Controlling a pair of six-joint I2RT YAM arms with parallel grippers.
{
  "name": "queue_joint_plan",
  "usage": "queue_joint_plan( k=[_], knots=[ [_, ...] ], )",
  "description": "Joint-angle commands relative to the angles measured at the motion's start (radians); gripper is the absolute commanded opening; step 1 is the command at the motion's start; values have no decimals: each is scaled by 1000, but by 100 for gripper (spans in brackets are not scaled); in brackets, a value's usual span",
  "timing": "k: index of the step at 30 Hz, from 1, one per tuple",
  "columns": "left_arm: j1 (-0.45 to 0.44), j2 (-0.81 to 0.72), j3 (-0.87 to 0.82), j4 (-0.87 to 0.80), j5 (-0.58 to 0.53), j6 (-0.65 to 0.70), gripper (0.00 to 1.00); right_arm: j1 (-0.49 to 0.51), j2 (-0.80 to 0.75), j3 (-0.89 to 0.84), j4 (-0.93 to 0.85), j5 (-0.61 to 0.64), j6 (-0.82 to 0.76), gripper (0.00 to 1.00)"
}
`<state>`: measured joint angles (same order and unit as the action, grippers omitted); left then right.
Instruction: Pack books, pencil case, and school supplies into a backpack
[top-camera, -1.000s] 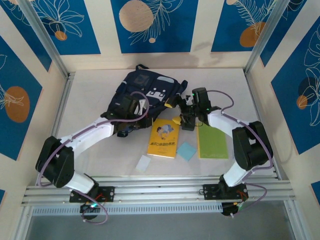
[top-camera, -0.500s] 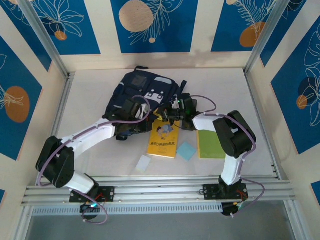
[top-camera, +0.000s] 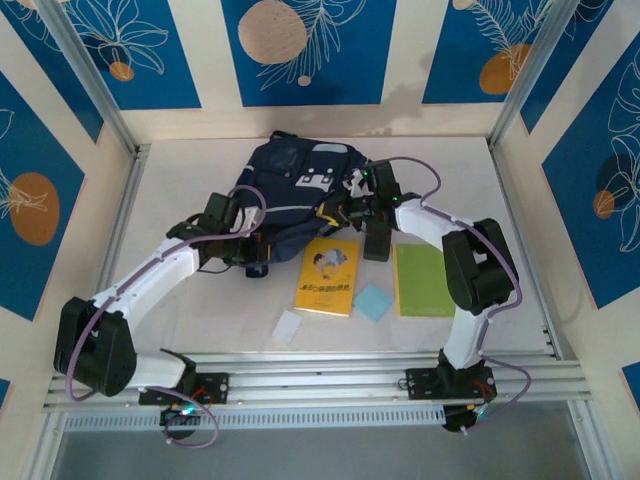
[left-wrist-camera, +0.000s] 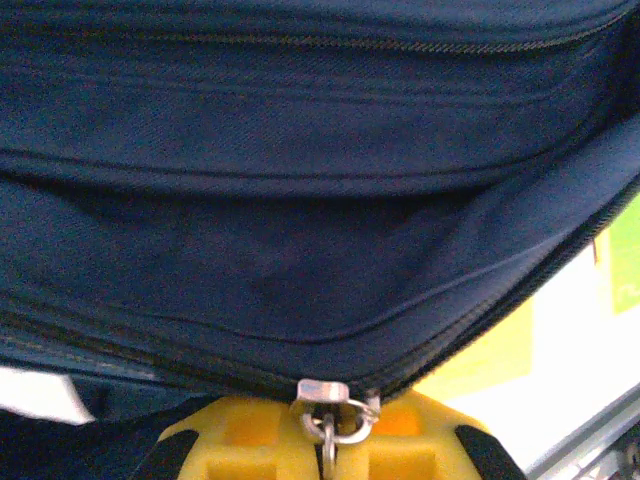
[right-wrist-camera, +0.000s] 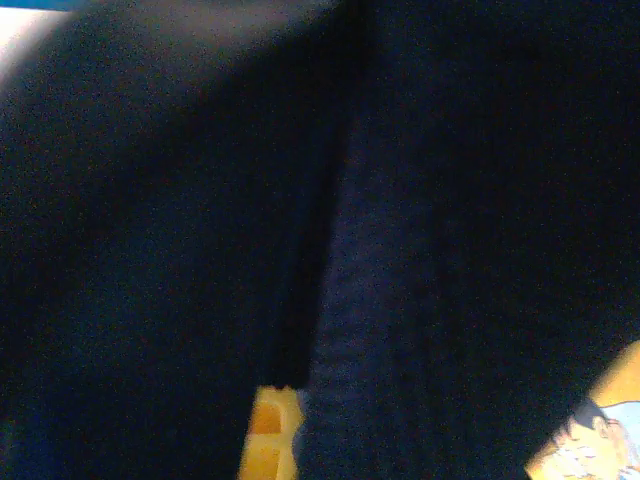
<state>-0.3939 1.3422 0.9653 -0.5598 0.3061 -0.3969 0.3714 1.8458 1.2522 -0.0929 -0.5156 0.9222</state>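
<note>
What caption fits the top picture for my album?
Navy backpack, with yellow book and green book lying nearby, not yet packed.

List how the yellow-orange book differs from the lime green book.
Cover: the yellow-orange book shows a cartoon figure and print; the lime green book is plain.
Pose: the yellow-orange book lies tilted, its far end leaning right; the lime green book lies nearly square to the near edge of the white table.
Both are thin rectangles lying flat on that table, outside the navy-blue fabric backpack.
</note>
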Motion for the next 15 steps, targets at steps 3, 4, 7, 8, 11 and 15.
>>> queue_joint_plan(
  k=[3,4,7,8,11,15],
  knots=[
    [55,-83,-45,-126,-30,-36,0,-113,70,148,-122,74,-142,0],
    [48,-89,-41,-124,1,-54,0,-114,94,196,-151,88,-150,0],
    [-22,-97,-17,-108,32,-103,0,-115,166,331,-231,100,-149,0],
    [-51,-91,-9,-88,38,-125,0,-114,181,361,-244,88,-140,3],
    [-119,-46,12,23,71,-209,0,-93,179,386,-252,57,-102,43],
    [-165,67,54,195,71,-302,0,-77,74,247,-225,52,-35,71]
  ],
)
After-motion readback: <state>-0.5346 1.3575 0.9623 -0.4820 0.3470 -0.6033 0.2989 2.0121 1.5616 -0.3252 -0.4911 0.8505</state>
